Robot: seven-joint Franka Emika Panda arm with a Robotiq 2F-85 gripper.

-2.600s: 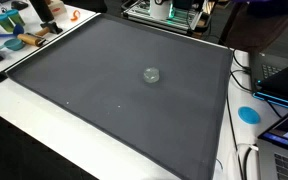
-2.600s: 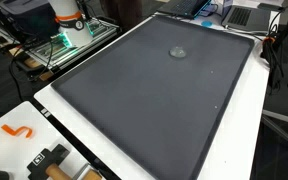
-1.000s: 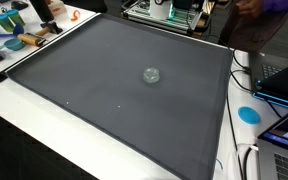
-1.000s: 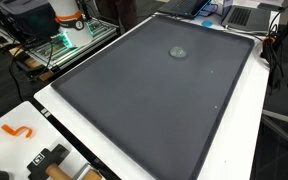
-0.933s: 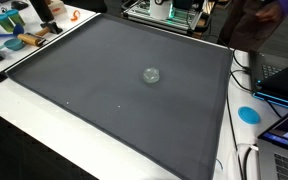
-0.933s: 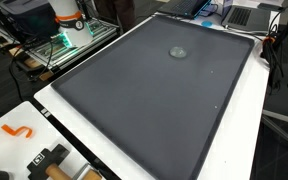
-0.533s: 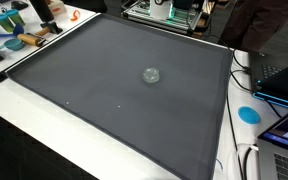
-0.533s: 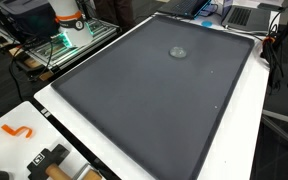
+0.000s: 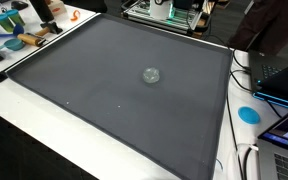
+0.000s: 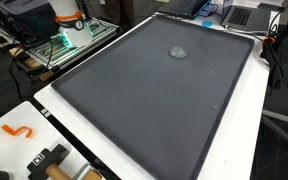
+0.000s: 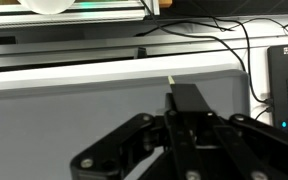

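Clear cup (image 9: 151,74) — small, round, resting on dark mat (image 9: 84,85).

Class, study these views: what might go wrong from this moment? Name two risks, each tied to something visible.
The small clear object on the dark mat is see-through, so a grasp might miss or knock it. The end effector faces black cables beyond the mat's edge in the wrist view; they might snag it.

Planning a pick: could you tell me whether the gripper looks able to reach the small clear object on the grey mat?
Probably yes: the small clear object lies alone on the grey mat. The gripper shows only in the wrist view, so its distance is unclear.
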